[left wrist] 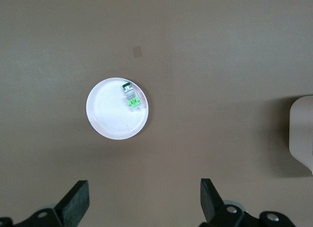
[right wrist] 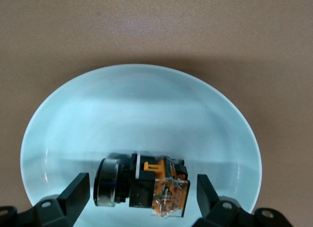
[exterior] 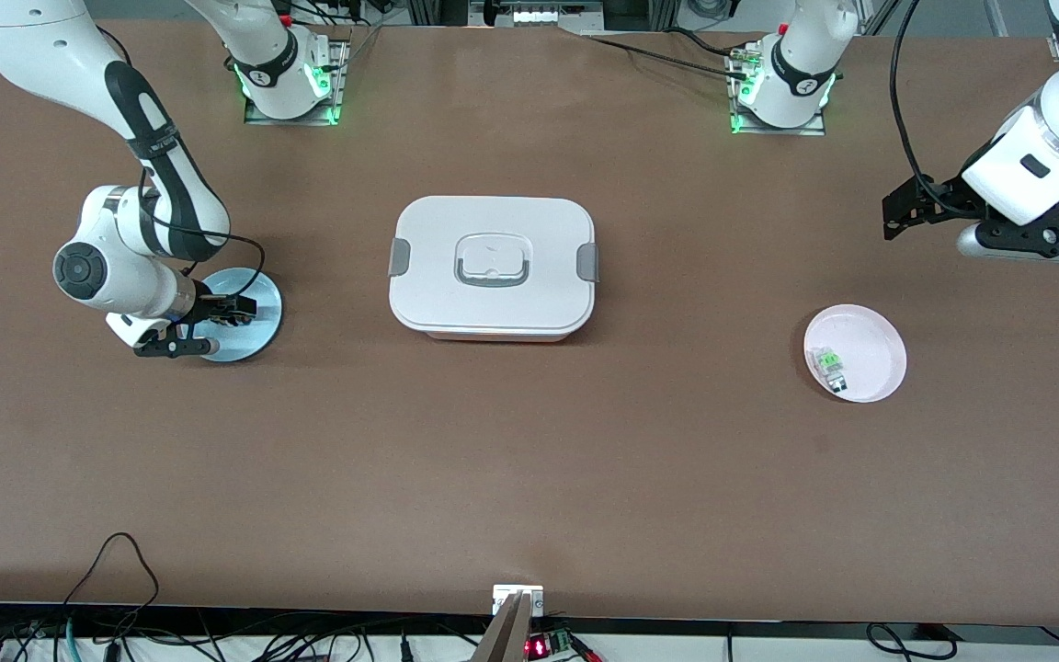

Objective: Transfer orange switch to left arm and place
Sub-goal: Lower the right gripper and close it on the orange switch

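The orange switch [right wrist: 146, 185], black and orange with a black cylindrical end, lies on its side in a light blue plate [right wrist: 142, 104] toward the right arm's end of the table. My right gripper [right wrist: 142, 192] is low over that plate [exterior: 261, 333], open, with one finger on each side of the switch and a gap at both. In the front view the right gripper [exterior: 237, 309] hides the switch. My left gripper [exterior: 899, 216] is open and empty, up over bare table at the left arm's end; it also shows in the left wrist view [left wrist: 144, 197]. The white box [exterior: 493, 267] stands shut mid-table.
A pale pink plate [exterior: 871, 342] holding a small clear-and-green component [exterior: 830, 365] lies near the left arm's end; both show in the left wrist view, the plate [left wrist: 108, 120] and the component [left wrist: 130, 96]. A corner of the box [left wrist: 301, 134] shows there too.
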{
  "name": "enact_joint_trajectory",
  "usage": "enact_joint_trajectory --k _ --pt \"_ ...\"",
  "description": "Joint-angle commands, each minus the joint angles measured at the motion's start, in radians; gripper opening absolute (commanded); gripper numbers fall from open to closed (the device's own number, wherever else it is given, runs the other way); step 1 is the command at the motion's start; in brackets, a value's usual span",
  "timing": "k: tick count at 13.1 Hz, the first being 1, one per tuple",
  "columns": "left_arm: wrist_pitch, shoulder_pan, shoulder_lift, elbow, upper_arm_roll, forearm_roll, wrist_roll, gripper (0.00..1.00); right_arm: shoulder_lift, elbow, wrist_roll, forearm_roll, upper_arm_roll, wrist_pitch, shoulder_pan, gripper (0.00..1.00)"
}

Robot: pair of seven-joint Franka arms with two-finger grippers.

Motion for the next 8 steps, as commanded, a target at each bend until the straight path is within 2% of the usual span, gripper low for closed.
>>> enact_joint_trajectory --k 1,4,8 --pt "-0.021 -0.002 0.013 0.032 -0.004 0.014 -0.003 1.00 -0.007 -0.016 -0.016 0.007 0.004 0.019 -0.008 0.94" --pt "-0.021 -0.002 0.013 0.032 -0.004 0.014 -0.003 1.00 -0.004 -0.016 -0.016 0.007 0.004 0.019 -0.006 0.85" --pt "-0.021 -0.002 0.013 0.032 -0.004 0.014 -0.003 1.00 -0.004 -0.016 -0.021 0.001 0.004 0.020 -0.006 0.63"
